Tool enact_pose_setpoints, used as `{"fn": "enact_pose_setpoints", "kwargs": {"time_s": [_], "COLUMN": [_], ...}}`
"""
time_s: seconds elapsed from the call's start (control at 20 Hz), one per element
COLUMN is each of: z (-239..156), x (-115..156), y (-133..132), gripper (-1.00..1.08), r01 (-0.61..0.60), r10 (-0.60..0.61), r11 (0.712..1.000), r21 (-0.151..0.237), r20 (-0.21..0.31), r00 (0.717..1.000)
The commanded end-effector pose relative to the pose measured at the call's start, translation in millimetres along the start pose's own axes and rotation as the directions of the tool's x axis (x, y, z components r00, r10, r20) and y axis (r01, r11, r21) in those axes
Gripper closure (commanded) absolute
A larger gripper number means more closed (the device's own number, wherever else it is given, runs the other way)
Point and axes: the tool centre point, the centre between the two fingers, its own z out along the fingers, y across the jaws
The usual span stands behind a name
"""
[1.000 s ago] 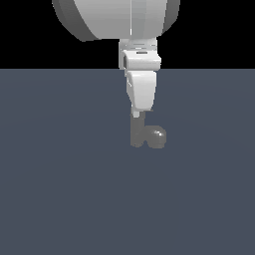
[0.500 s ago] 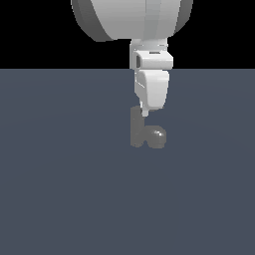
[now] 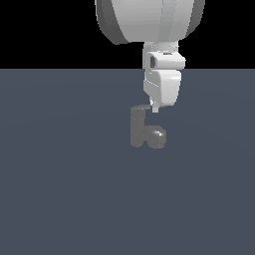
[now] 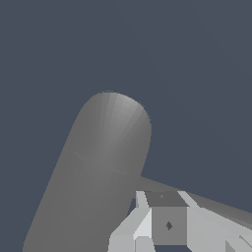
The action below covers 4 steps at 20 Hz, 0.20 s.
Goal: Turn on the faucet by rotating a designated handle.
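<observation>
The faucet (image 3: 138, 128) is a dull-grey upright cylinder with a glossy bulb (image 3: 158, 137) at its base, standing on the dark floor. Its thin handle (image 3: 146, 107) sticks out from the cylinder's top toward the exterior view's right. My white gripper (image 3: 155, 108) hangs straight down, its tip at the handle's height and against its outer end, above the bulb. In the wrist view the cylinder's top (image 4: 110, 147) fills the middle, the handle (image 4: 226, 206) runs off from it, and the gripper (image 4: 167, 224) sits right by the handle. The fingers look closed together and hold nothing.
A flat dark blue-grey floor (image 3: 60, 199) lies all around the faucet. The large white arm link (image 3: 149, 20) hangs above the scene.
My gripper has moved toward the exterior view's right, from above the cylinder to the handle's outer end. The faucet body stays in place.
</observation>
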Motion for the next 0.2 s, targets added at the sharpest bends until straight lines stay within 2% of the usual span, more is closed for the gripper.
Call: {"fn": "enact_pose_setpoints", "kwargs": {"time_s": [0.0,0.15], "z": [1.6,1.7], "x": [32.9,41.7], "y": [-1.1,-4.4], "gripper": [1.08,1.08], "r01": [-0.042,-0.046], "r10": [0.042,0.046], "r11": [0.999,0.999], "r21": [0.002,0.001], "r20": [-0.005,-0.006], "r00": [0.999,0.999]}}
